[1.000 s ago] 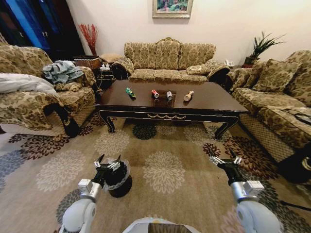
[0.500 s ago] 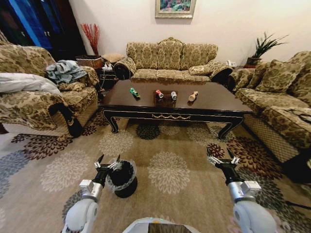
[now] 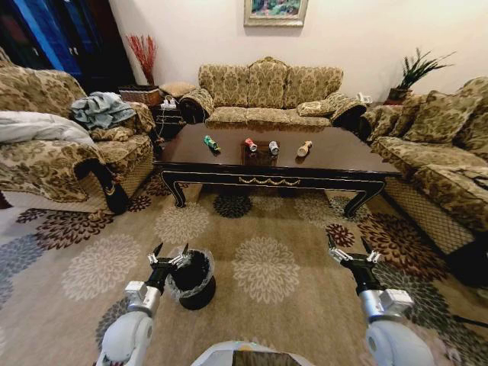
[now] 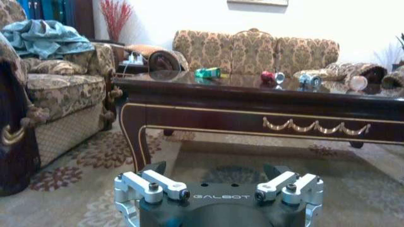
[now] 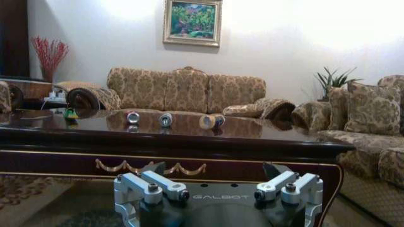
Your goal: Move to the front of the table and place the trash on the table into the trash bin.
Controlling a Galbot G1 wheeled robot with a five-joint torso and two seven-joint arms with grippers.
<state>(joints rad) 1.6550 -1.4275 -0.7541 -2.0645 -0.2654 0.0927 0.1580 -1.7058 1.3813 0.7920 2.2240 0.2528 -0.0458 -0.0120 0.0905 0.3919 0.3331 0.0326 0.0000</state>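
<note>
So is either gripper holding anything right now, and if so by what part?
Nothing is held. The left gripper and right gripper are both open and empty above the carpet, short of the table.

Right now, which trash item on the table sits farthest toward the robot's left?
The green bottle, lying on its side at the left end of the row; the red can, the silver can and the tan bottle line up to its right.

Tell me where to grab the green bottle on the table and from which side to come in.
Grip the green bottle across the middle of its body, coming down from above. It lies on its side on the table, angled, near the left end, so the jaws should close across its width. Both the left gripper and right gripper are open, well short of it.
</note>
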